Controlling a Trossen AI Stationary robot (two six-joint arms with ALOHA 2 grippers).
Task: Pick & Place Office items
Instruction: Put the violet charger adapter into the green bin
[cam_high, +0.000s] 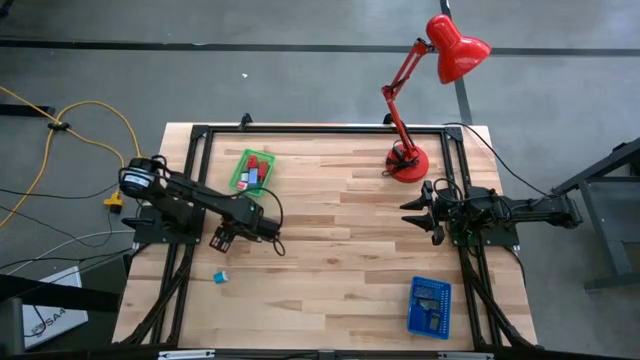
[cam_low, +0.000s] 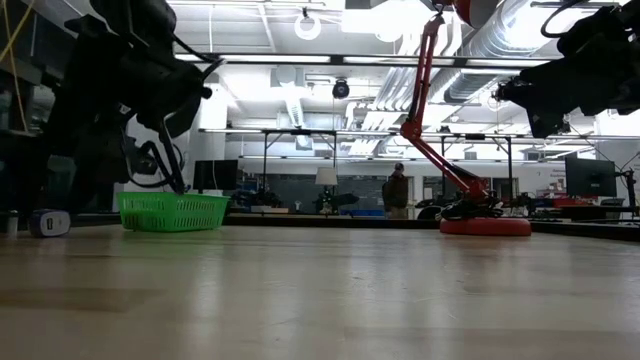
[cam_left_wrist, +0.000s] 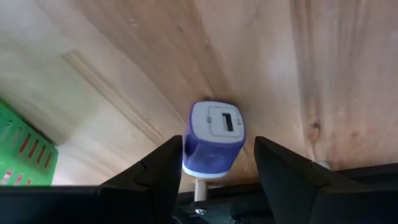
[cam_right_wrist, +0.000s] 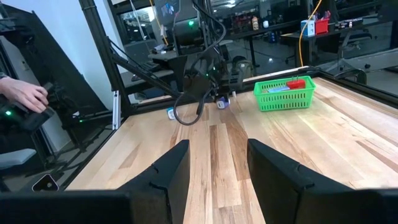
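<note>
A small blue-and-white block (cam_left_wrist: 214, 138) lies on the wooden table near its left edge; it also shows in the low view (cam_low: 50, 222). My left gripper (cam_high: 224, 240) hovers over it, open. In the left wrist view (cam_left_wrist: 217, 149) the block shows between the two fingers, beyond their tips, untouched. The green tray (cam_high: 255, 172) holds red and blue pieces. My right gripper (cam_high: 408, 213) waits at the table's right side, open and empty.
A blue perforated tray (cam_high: 430, 306) lies at the near right. A red desk lamp (cam_high: 408, 160) stands at the far right. Black frame rails (cam_high: 190, 180) run along the table's edges. A person's hand (cam_right_wrist: 22, 93) shows beyond the table's near side.
</note>
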